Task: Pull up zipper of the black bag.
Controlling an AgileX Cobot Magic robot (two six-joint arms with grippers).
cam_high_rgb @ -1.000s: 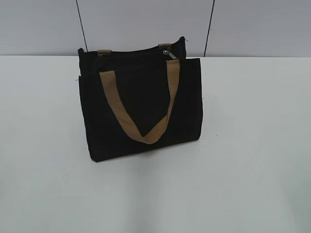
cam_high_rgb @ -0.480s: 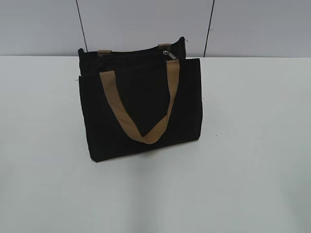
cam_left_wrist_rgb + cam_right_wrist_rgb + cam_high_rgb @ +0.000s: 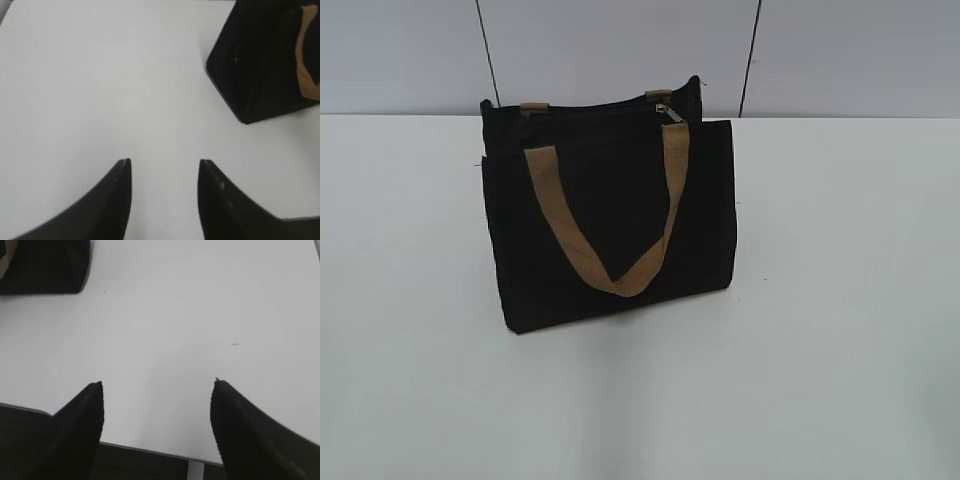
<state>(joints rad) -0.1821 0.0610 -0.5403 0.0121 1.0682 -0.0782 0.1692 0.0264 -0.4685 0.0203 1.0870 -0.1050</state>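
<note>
Bag (image 3: 610, 215) upright on desk (image 3: 840, 300), zipper (image 3: 665, 110) tab at its top right (silver). Left gripper (image 3: 162, 172) and right gripper (image 3: 157, 395): jaws released, above bare desk, apart from bag.

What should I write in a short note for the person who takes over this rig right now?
Left gripper: open, holding nothing, over bare table, black bag ahead to its right.
Right gripper: open, holding nothing, near the table edge, bag at far left.
Bag stands upright mid-table; the zipper pull sits at the top, near the right end.
Done: nothing, bag untouched.
Left: steady the bag, grip the pull, run the zipper.
</note>
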